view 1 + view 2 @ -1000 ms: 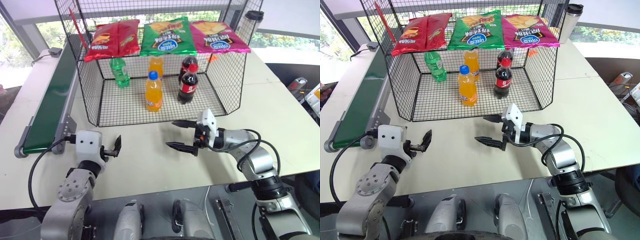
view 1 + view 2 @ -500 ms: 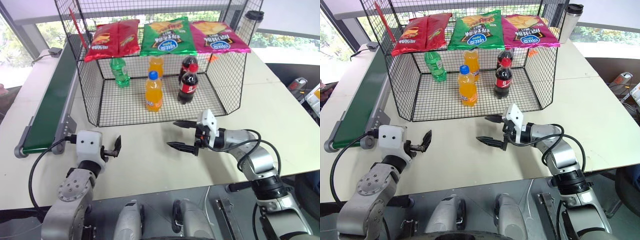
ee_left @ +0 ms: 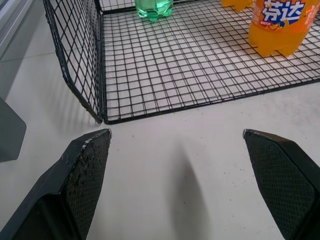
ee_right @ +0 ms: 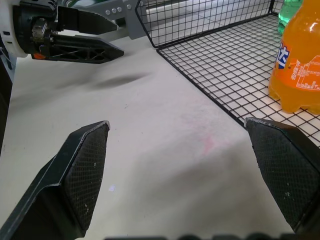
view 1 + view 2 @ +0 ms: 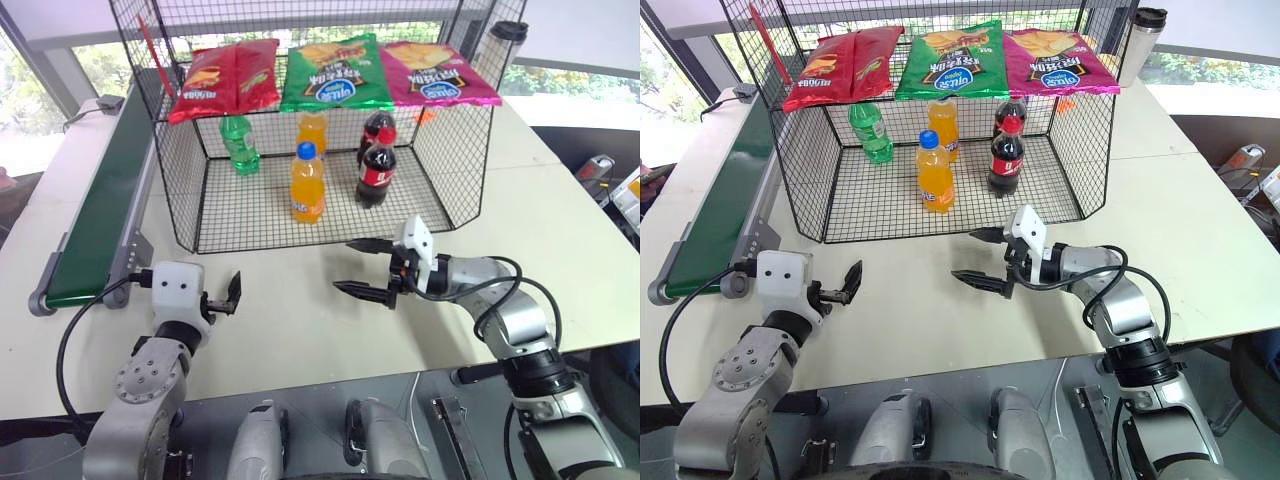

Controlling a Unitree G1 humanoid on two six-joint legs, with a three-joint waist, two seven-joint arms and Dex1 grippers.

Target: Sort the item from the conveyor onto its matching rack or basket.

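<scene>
1. Evidently nothing changed over the last second: same poses for both arms, same spots for every bottle.
2. Left claw (image 5: 232,293) at 7 o'clock on the worktop (image 5: 290,330), spread wide, gripping nothing, aimed toward the near left corner of the cage (image 5: 180,170).
3. Right claw (image 5: 345,266) at 5 o'clock, likewise spread wide and empty, turned sideways toward the left claw, hovering just short of the cage's open front edge.
4. Conveyor (image 5: 110,190) along the 9 to 10 o'clock side, running beside the cage's left wall.
5. Small green bottle (image 5: 239,145) upright on the grid floor at the cage's 11 o'clock corner, well apart from both claws; cap tucked under the snack bags (image 5: 330,72), so colour impossible to tell. Probably the task's item.
6. Orange bottle (image 5: 306,185) at the cage's centre with a second orange bottle behind it, cola bottles (image 5: 376,170) toward 1 o'clock, all standing.
7. Meaning for the task, as a judgement: with both claws empty, arms idle and the green bottle standing in the cage, most likely a pause with the sorting done, or else a wait for an item on the belt.
</scene>
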